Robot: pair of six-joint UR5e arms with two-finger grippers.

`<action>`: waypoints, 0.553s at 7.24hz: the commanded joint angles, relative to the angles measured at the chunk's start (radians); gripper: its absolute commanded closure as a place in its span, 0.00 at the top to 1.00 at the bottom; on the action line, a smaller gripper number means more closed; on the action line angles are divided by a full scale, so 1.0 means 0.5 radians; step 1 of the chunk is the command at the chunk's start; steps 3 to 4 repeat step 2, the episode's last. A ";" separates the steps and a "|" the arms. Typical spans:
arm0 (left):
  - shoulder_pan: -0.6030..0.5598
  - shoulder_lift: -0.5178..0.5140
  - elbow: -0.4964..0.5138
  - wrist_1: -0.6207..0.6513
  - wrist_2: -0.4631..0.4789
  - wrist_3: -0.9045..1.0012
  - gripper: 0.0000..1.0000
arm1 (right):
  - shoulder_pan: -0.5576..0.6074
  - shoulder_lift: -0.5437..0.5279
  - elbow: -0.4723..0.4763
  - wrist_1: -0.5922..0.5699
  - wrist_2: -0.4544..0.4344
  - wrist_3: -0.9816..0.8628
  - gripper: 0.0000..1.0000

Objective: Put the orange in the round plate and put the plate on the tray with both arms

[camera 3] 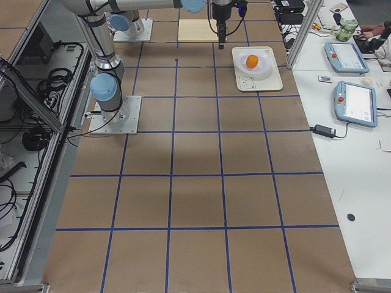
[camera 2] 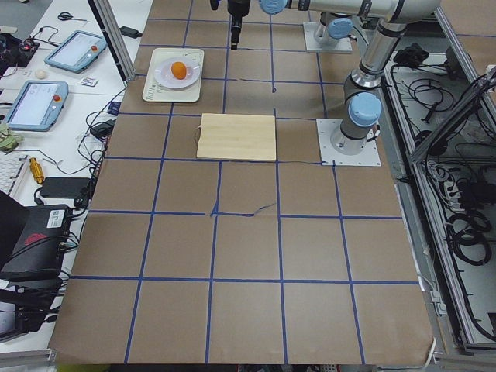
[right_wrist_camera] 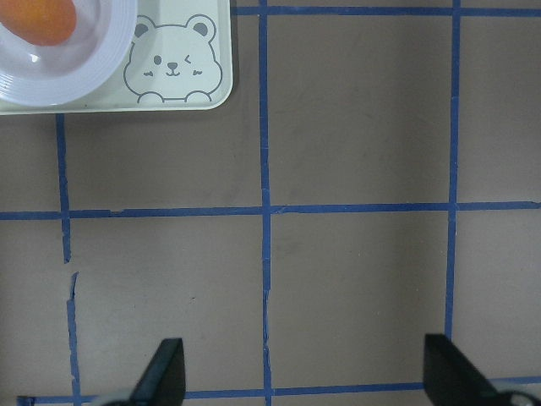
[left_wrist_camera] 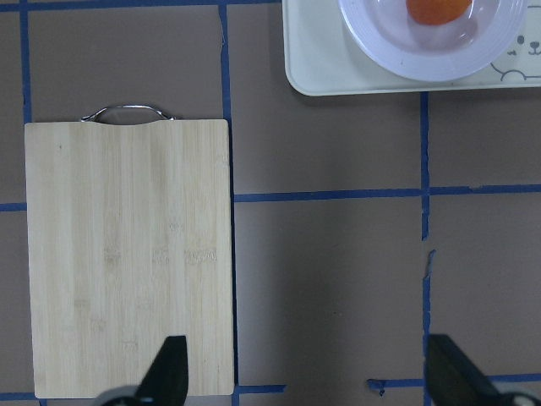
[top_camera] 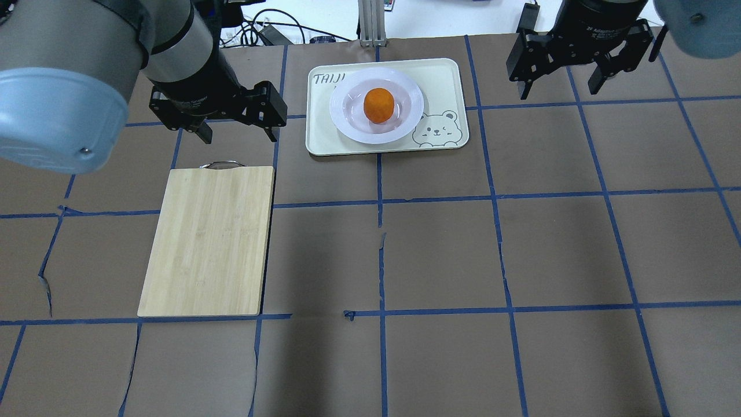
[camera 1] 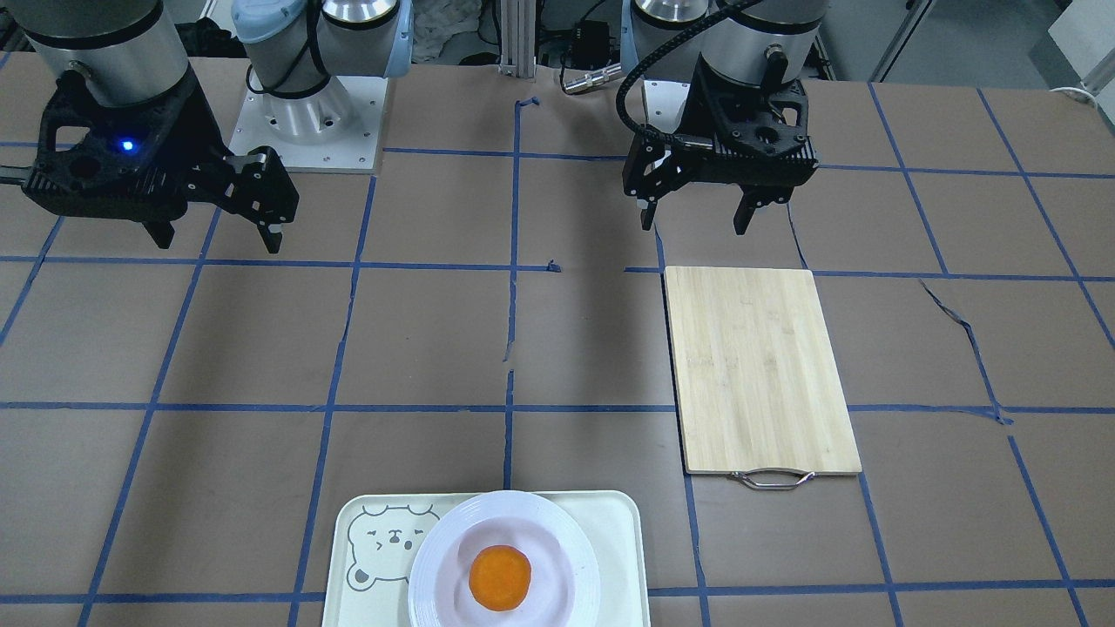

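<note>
The orange (top_camera: 379, 105) lies in the sunken centre of the white round plate (top_camera: 347, 119). That plate rests on the cream tray (top_camera: 444, 81) with the bear face, at the table's far edge from the robot. The same orange (camera 1: 500, 577), plate (camera 1: 435, 566) and tray (camera 1: 618, 531) show in the front-facing view. My left gripper (top_camera: 236, 129) hangs open and empty left of the tray, above bare table beside the board's middle. My right gripper (top_camera: 559, 81) hangs open and empty right of the tray. Both are apart from the plate.
A bamboo cutting board (top_camera: 208, 240) with a metal handle (top_camera: 220, 165) lies on the robot's left half. Brown paper with blue tape lines covers the table. Tablets and cables sit on a side bench (camera 3: 351, 104) beyond the tray.
</note>
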State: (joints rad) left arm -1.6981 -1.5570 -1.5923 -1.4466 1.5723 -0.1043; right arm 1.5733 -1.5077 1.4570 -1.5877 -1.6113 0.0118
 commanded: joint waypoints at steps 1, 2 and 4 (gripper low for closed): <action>0.000 0.000 0.000 0.000 0.000 0.000 1.00 | 0.001 -0.010 0.056 -0.070 0.071 0.108 1.00; 0.000 0.000 0.000 0.000 0.000 0.000 1.00 | 0.001 -0.010 0.056 -0.083 0.072 0.114 1.00; 0.000 0.000 0.000 0.000 0.000 0.000 1.00 | 0.001 -0.010 0.056 -0.083 0.072 0.114 1.00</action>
